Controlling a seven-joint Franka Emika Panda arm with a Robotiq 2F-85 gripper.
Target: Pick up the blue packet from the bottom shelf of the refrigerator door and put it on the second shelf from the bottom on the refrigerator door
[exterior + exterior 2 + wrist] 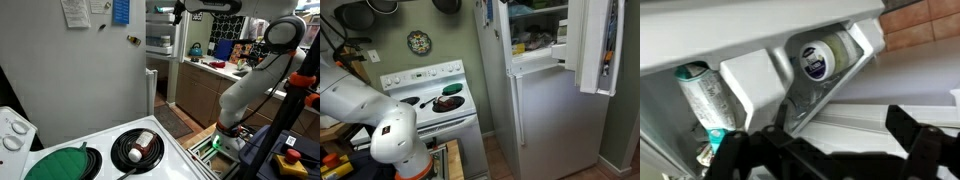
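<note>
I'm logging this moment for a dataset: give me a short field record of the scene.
setting: kitchen, refrigerator beside stove
refrigerator door: upper door swung open, shelf bins showing
wrist view: blue-labelled round container and white pouch with teal ends, in neighbouring compartments
gripper: fingers apart, holding nothing
stove top: bottle on a burner
blue packet: cannot be made out for certain

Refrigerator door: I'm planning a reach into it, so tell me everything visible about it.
The refrigerator door is a tall, narrow white panel, standing wide open beside the upper compartment of the pale-grey refrigerator. Its inner face carries white plastic shelf bins. Colourful items sit in them, too small to identify.
</note>
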